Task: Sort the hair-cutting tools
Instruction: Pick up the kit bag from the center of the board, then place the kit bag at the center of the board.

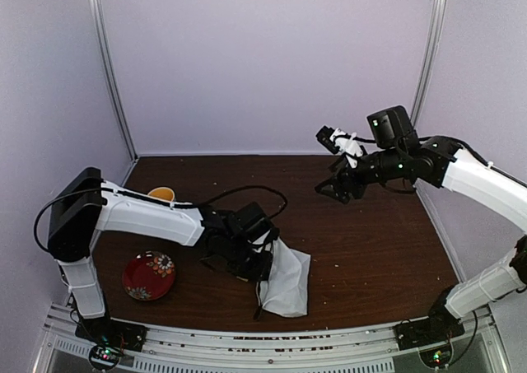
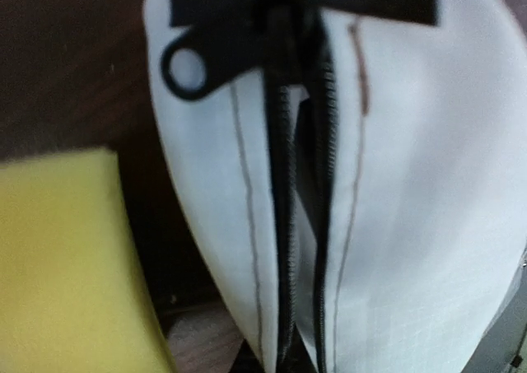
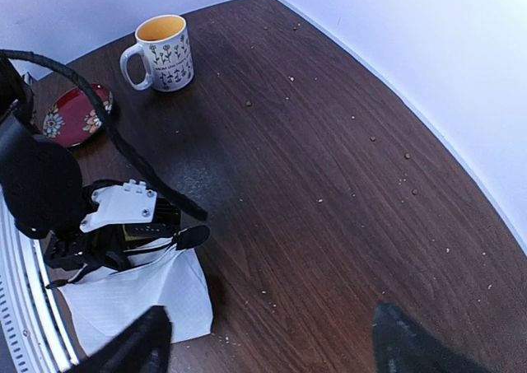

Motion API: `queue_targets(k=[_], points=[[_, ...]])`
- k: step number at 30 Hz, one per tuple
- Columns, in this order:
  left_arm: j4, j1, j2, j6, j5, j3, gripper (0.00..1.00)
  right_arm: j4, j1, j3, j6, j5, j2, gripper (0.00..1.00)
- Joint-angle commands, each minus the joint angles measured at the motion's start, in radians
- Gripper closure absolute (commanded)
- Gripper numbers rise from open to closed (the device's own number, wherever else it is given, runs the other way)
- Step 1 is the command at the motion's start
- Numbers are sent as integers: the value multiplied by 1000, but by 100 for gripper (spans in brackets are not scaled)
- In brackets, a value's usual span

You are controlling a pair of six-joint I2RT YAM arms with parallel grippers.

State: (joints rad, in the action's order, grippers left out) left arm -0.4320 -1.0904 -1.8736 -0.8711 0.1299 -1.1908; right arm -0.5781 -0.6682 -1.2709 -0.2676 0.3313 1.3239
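Note:
None of the hair-cutting tools shows in any view. A white pouch [image 1: 286, 281] with a black zipper lies at the table's front centre. In the left wrist view the pouch [image 2: 412, 225] fills the frame, its zipper [image 2: 284, 225] partly open and its ring pull [image 2: 186, 70] at upper left. My left gripper [image 1: 247, 254] sits at the pouch's mouth, shut on its edge; its fingers are hidden. A yellow sponge block [image 2: 66, 266] lies beside the pouch. My right gripper [image 1: 338, 188] hangs open and holds nothing, high over the back right; in its own view the gripper [image 3: 272, 356] looks over bare table, with the pouch [image 3: 140, 303] off at the lower left.
A flowered mug [image 1: 161, 194] with a yellow inside stands at the back left; the right wrist view also shows the mug [image 3: 162, 53]. A red patterned plate [image 1: 149, 275] lies at the front left. Walls close the table's back and sides. Crumbs dot the wood.

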Motion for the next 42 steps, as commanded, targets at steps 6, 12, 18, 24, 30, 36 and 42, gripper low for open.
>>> queue_targets(k=[6,12,18,24,30,36,42], points=[[98,-12,107,289,-65,-151,100,13,145,24,4,328,-29,0],[74,-35,66,418,43,-282,100,-204,144,51,-295,468,-37,12],[123,-35,19,445,256,-316,100,-290,139,201,-590,453,-81,31],[7,-29,-38,450,192,-379,100,-164,97,351,-570,373,-161,33],[-93,-19,-90,460,149,-413,100,-56,53,392,-504,295,-141,33],[-63,-19,-86,439,145,-410,100,4,-21,366,-493,247,-98,32],[-67,-17,-69,382,79,-389,89,110,-75,374,-496,176,-52,32]])
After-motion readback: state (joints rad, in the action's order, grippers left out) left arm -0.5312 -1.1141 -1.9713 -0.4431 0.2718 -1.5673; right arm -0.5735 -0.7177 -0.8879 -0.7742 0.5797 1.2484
